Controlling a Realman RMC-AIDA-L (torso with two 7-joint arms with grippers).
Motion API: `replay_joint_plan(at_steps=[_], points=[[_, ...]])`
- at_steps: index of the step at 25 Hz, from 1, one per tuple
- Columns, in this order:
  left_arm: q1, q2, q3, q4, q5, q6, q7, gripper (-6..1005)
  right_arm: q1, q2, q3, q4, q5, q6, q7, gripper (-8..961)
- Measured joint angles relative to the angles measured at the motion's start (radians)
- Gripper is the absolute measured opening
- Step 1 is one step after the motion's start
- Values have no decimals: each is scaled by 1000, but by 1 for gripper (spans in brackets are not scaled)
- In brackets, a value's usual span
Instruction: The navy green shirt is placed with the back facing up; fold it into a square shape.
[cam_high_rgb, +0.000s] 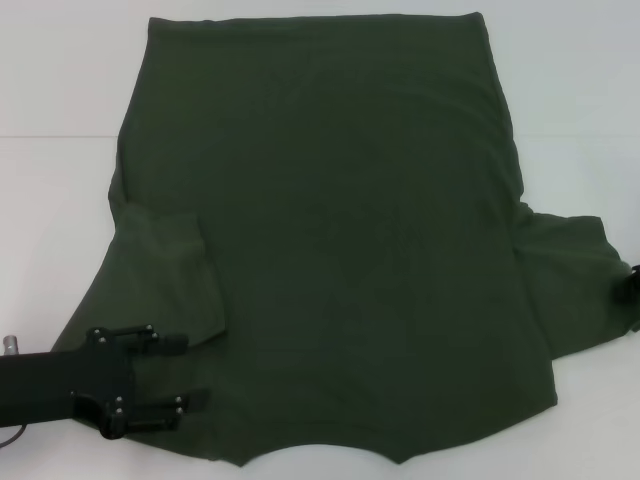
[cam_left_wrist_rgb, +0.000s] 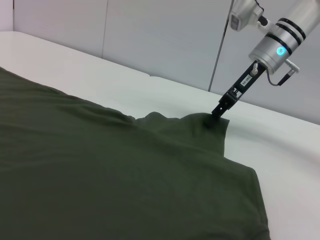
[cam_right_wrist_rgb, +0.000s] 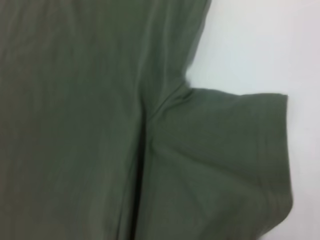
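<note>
Left gripper (cam_high_rgb: 185, 372) is hovering at the near left corner of the white table (cam_high_rgb: 50, 230), black fingers (cam_high_rgb: 165, 341) spread apart, one above the other in the head view, lying over the near left edge of the navy green shirt (cam_high_rgb: 350, 250) with nothing pinched between them. The shirt is lying flat across most of the table, collar end nearest, hem at the far side. Its left sleeve (cam_high_rgb: 170, 270) is sitting folded inward onto the body. Its right sleeve (cam_high_rgb: 570, 280) is sticking out sideways on the table. Right gripper (cam_left_wrist_rgb: 220, 111) is showing at the right edge, tip pressed at the outer end of that sleeve, cloth rising into a small peak there; cannot tell whether its fingers are clamping the fabric. A pale wall (cam_left_wrist_rgb: 165, 35) is standing behind the table.
</note>
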Motion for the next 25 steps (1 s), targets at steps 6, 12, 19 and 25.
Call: replay_joint_plan(at_steps=[6,12,19,25], points=[[-1,1,1,0,0,1,-4,753,-21,-6,28,-46,28,-22,0,26],[-3,2,4,0,1,1,-6,752,-35,-14,48,-94,78,-45,0,27],[-4,3,4,0,6,0,-7,752,-40,-17,71,-138,143,-60,0,28],[-7,3,5,0,7,0,-7,753,-28,-15,64,-144,189,-73,-21,29]])
